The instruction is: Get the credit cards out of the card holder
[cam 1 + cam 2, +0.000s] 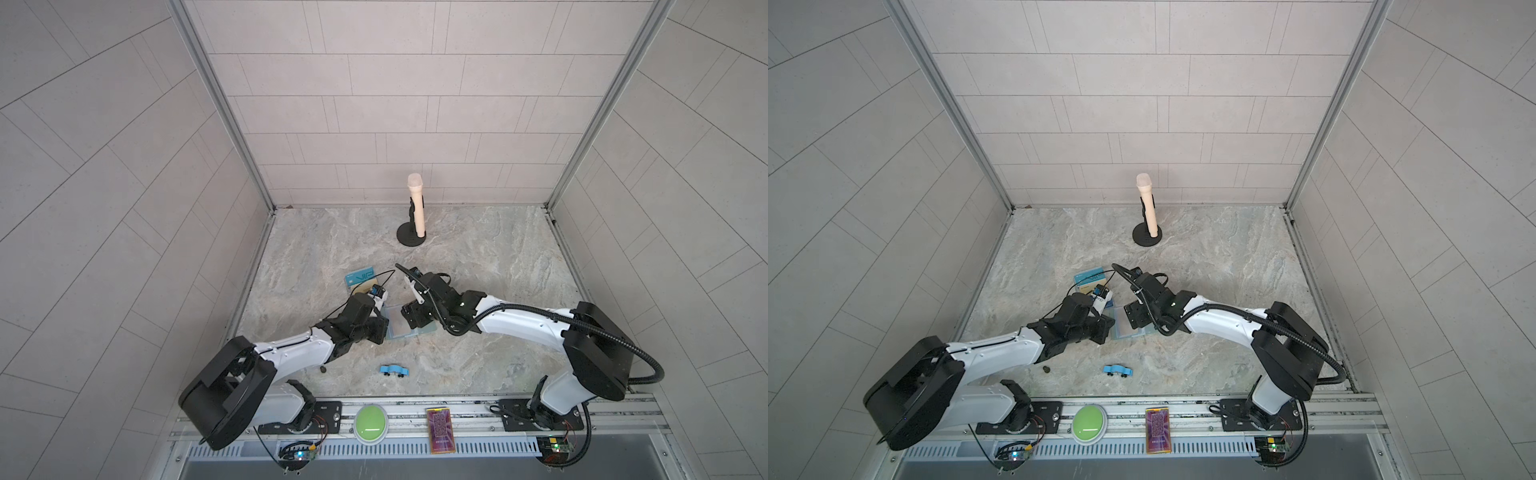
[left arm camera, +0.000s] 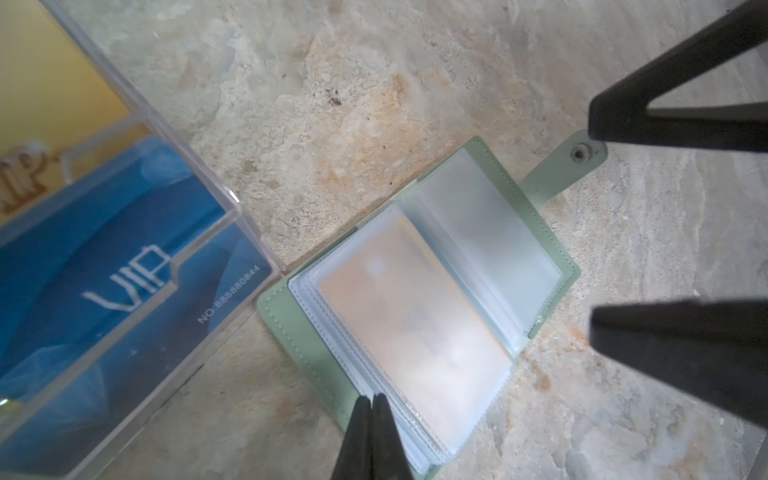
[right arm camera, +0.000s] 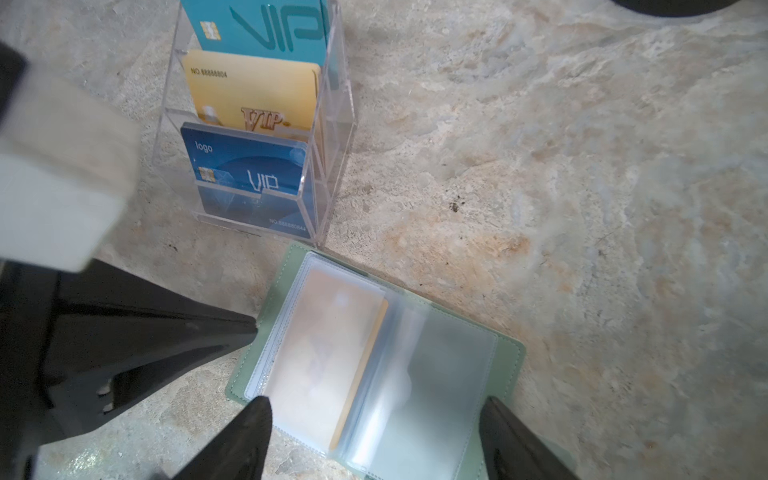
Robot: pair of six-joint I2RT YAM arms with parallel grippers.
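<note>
- Clear acrylic stand (image 3: 332, 124), at ten o'clock of the card holder (image 3: 449, 374) and just beside its corner. It has three tiers, holding a teal VIP card (image 3: 266, 29), a gold card (image 3: 249, 95) and printed blue cards (image 3: 245, 166). None of these belongs to the task.
- Left gripper (image 2: 372, 401), at nine o'clock of the holder. The jaws are pressed together, with the tips at the outer edge of the sleeve pages. Whether a page edge is pinched between them cannot be told.
- Mint-green card holder, flat and open on the stone-patterned table (image 2: 374, 83), near the centre in both top views, snap tab (image 2: 579, 153) undone. A tan card (image 2: 411, 324) sits inside the uppermost sleeve on the nine-o'clock side. The facing sleeve looks empty, and the pages stacked beneath are hidden.
- Right gripper (image 3: 376, 409), at three o'clock. The jaws are spread wide, straddling the holder from above and holding nothing.
- Progress: the holder is opened, but no card lies loose on the table. Extraction appears not yet done, and every card remains to be drawn out.
</note>
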